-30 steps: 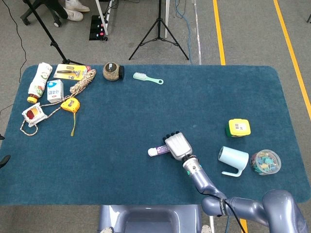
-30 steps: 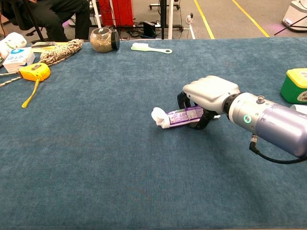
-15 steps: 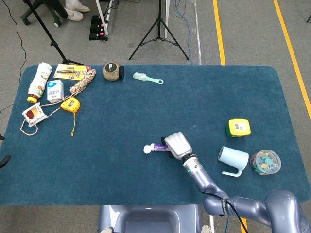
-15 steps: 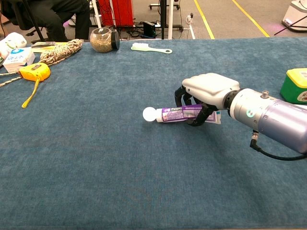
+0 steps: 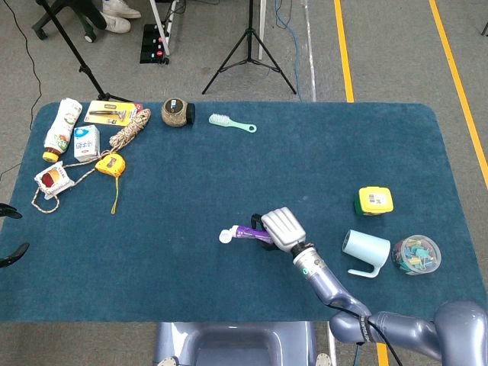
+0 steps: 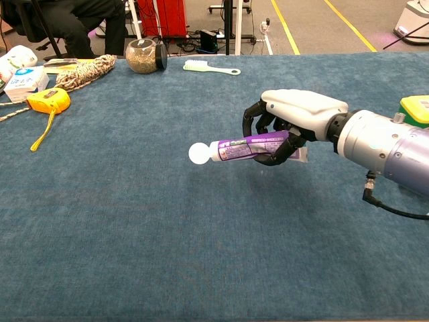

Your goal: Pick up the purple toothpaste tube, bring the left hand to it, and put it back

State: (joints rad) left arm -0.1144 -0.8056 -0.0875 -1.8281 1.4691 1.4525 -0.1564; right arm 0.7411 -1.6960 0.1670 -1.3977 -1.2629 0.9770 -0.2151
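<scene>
Your right hand [image 6: 295, 124] has its fingers wrapped around the purple toothpaste tube [image 6: 249, 147], gripping the back half near the crimped end. The tube is clear of the blue table [image 6: 134, 221], held above the middle-right of it. In the head view the same right hand [image 5: 284, 229] sits just right of the tube [image 5: 245, 232].

Key relation: the tube's long axis runs roughly level, left to right across the table, with the white cap [image 6: 198, 153] pointing toward your left side and sticking out free of the fingers. So the cap end is the end the left hand should meet.

Left hand: only dark tips show at the far left edge of the head view [image 5: 11, 232], well apart from the tube. It's spread.

Judgement: pick-up looks done; next is bringing the left hand across to the cap end. The long reach is the risk, so keep the tube level.
</scene>
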